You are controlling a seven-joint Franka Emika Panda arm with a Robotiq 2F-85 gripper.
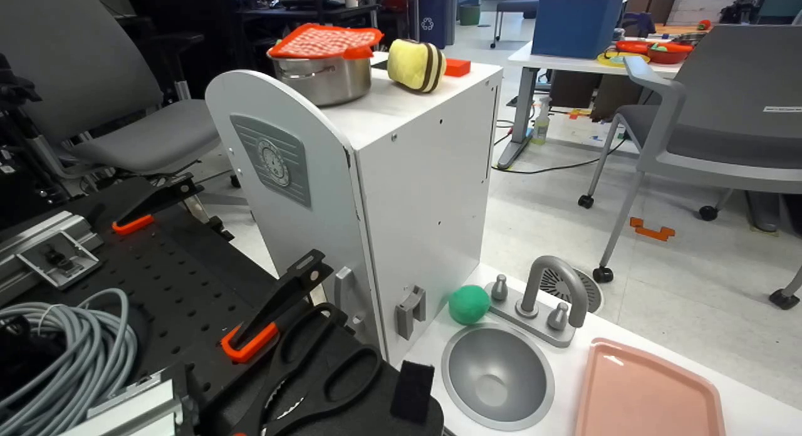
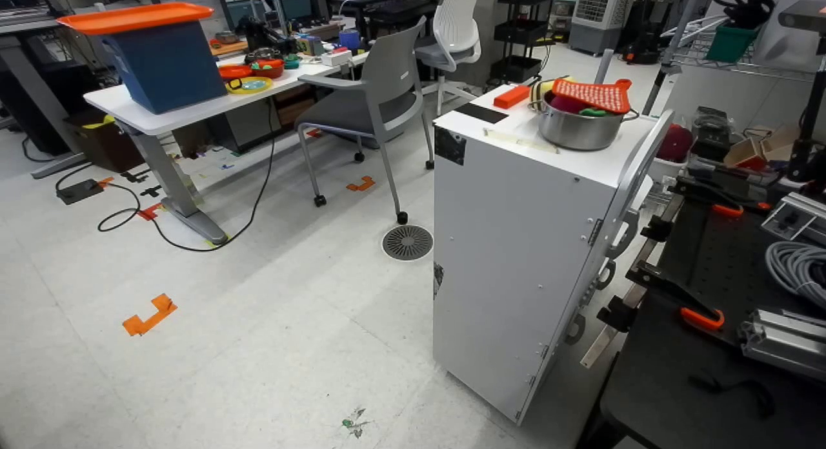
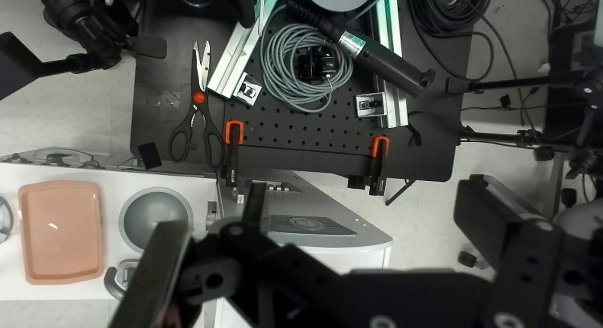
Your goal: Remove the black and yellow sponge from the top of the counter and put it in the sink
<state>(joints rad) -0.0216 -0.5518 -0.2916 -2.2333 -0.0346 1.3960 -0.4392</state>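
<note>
The black and yellow sponge [image 1: 410, 65] sits on top of the white counter [image 1: 432, 192], between the metal pot and a red block. In an exterior view the sponge [image 2: 541, 89] is partly hidden behind the pot on the counter [image 2: 510, 242]. The sink [image 1: 489, 395] is a round metal bowl low beside the counter; nothing lies in it. My gripper [image 3: 363, 196] is open and empty in the wrist view, above the counter's side panel [image 3: 330, 205]. The sink [image 3: 153, 215] shows at left there. The sponge is not visible in the wrist view. Neither exterior view shows the gripper.
The metal pot [image 1: 326, 79] with a red checked pad stands beside the sponge. A red block [image 1: 457, 66] lies behind it. A green ball [image 1: 468, 304] and faucet [image 1: 548, 279] are by the sink. A pink tray [image 1: 651, 392] and black table [image 3: 301, 153] with clamps are near.
</note>
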